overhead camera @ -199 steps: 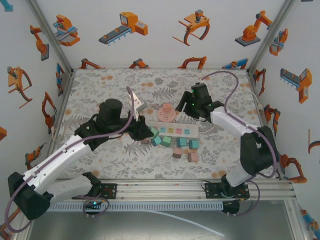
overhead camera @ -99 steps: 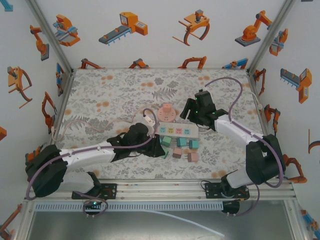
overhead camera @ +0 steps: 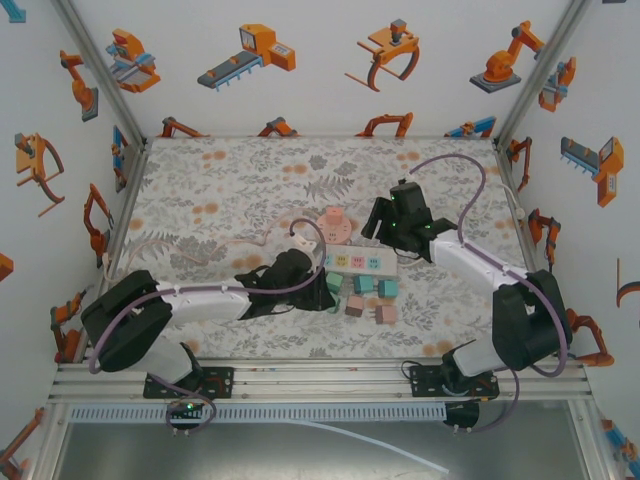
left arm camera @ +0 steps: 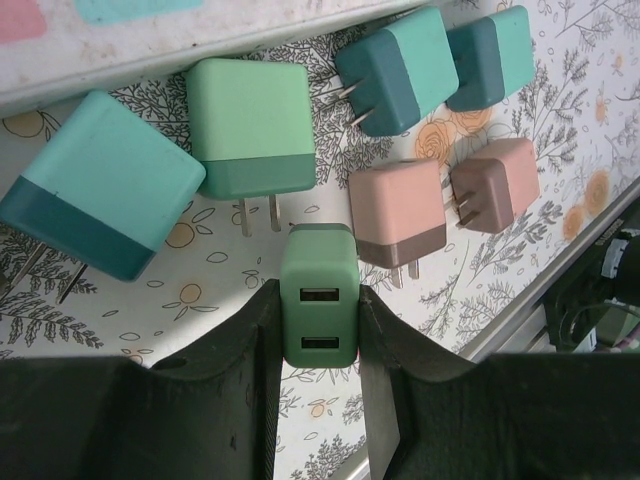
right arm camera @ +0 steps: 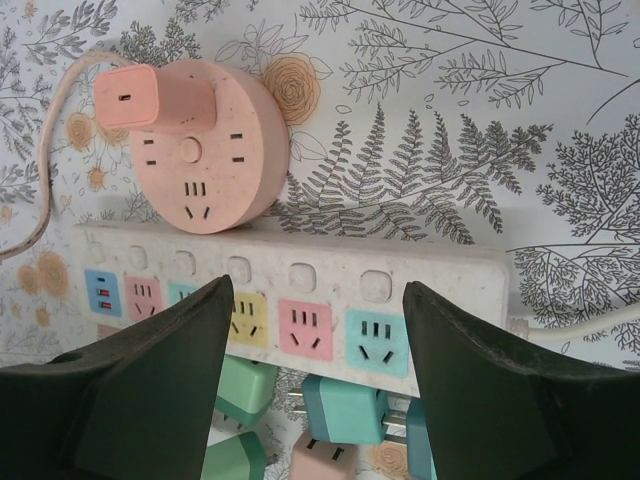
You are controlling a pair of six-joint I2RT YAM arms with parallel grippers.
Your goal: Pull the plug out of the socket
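Between the left gripper's [left arm camera: 318, 305] fingers sits a dark green plug [left arm camera: 319, 290], clamped on both sides, its 2 USB ports facing the wrist camera. It is over the floral table [overhead camera: 200, 190], clear of the white power strip [right arm camera: 300, 275]. Just beyond it, 6 loose plugs [left arm camera: 250, 125] lie beside the strip. A pink plug [right arm camera: 140, 97] stands in the round pink socket [right arm camera: 195, 150] touching the strip's far edge. The right gripper [right arm camera: 318, 300] hangs over the strip, jaws spread, gripping nothing.

no text, label or number is legible anywhere.
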